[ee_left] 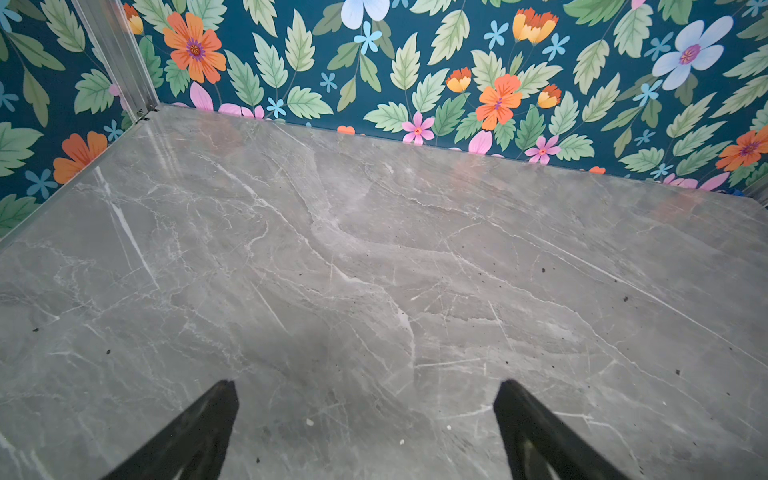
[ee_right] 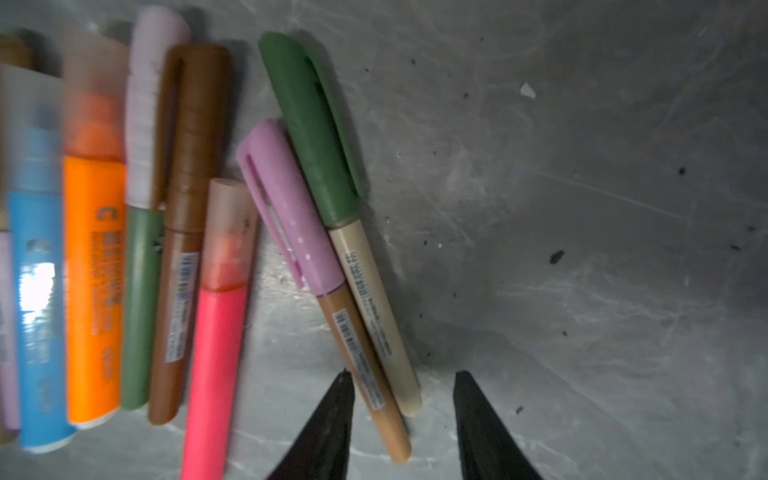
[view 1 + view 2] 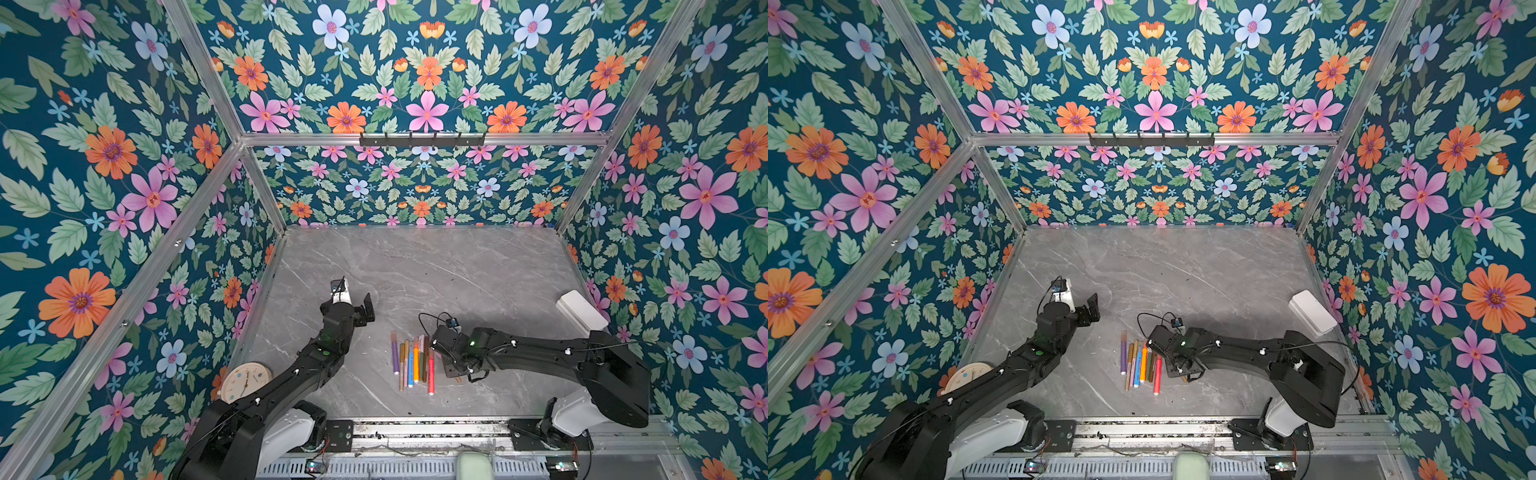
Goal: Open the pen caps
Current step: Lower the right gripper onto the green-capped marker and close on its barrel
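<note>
The pens (image 3: 411, 361) lie side by side on the bench (image 1: 374, 249), mid-width and toward the near edge, with the caps apparently at their far ends. The right tool (image 2: 402, 374) hangs low over the rightmost two, its jaws part-way apart and gripping nothing. The ends of the tan pen (image 2: 353, 340) and the cream pen (image 2: 374, 299) sit between its fingertips. These two touch along their length, the pink cap (image 2: 291, 208) against the green cap (image 2: 311, 124). The left tool (image 1: 367, 384) is spread wide and empty over bare bench, left of the row.

The step looks like picking up one pen. It is best to take a single body, since closing from this position would likely pinch both and skew them. Shift right so the jaws straddle the cream pen alone. Grip the body clear of its cap and lift. Then offer the cap to the left tool for a straight pull along the pen's axis.
</note>
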Motion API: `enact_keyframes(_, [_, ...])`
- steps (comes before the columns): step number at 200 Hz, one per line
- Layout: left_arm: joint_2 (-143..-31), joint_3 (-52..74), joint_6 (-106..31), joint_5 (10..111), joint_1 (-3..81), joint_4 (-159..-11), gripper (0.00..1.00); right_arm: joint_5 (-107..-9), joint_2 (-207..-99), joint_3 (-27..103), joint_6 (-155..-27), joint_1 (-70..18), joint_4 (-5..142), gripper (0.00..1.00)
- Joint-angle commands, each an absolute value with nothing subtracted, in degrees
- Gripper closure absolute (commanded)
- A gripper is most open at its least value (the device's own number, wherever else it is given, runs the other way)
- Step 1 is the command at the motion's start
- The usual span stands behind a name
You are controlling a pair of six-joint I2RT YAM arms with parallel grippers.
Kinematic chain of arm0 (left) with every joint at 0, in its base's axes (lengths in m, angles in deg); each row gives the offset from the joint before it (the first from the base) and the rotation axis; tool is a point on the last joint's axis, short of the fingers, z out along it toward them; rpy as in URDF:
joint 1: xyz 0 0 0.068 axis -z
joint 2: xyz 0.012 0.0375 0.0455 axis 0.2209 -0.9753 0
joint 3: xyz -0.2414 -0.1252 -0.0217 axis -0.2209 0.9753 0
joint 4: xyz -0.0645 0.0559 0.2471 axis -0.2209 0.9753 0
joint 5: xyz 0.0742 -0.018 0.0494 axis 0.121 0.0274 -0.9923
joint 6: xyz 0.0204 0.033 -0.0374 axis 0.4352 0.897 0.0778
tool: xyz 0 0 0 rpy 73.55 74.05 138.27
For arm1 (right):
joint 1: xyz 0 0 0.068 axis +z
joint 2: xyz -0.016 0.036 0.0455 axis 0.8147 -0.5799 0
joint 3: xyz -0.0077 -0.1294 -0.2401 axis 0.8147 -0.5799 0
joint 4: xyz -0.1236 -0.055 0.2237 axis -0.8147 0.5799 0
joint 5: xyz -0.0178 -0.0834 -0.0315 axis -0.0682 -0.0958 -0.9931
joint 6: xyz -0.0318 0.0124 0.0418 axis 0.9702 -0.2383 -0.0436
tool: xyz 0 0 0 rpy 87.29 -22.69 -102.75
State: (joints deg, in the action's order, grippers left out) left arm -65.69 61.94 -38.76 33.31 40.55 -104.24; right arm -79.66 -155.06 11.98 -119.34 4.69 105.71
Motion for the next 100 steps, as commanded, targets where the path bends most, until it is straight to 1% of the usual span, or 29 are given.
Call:
enact_keyframes(1, [-65.90,61.55,-39.11,33.82,40.46,-104.60,0.00,-81.57,-156.78,12.30,-119.11,4.74,107.66,0.60])
enact_keyframes(61, [-66.06,61.38,-39.02,34.04,40.53,-104.46,0.00,-81.56,-158.83,12.41,-118.92,4.69,106.78,0.62])
enact_keyframes(87, [-65.98,61.38,-38.92,34.04,40.46,-104.42,0.00,-80.57,-157.22,11.67,-118.23,4.73,105.05,0.62])
enact_keyframes(100, [-66.07,61.30,-38.95,34.09,40.45,-104.51,0.00,-80.16,-155.73,11.68,-117.49,4.69,104.77,0.60])
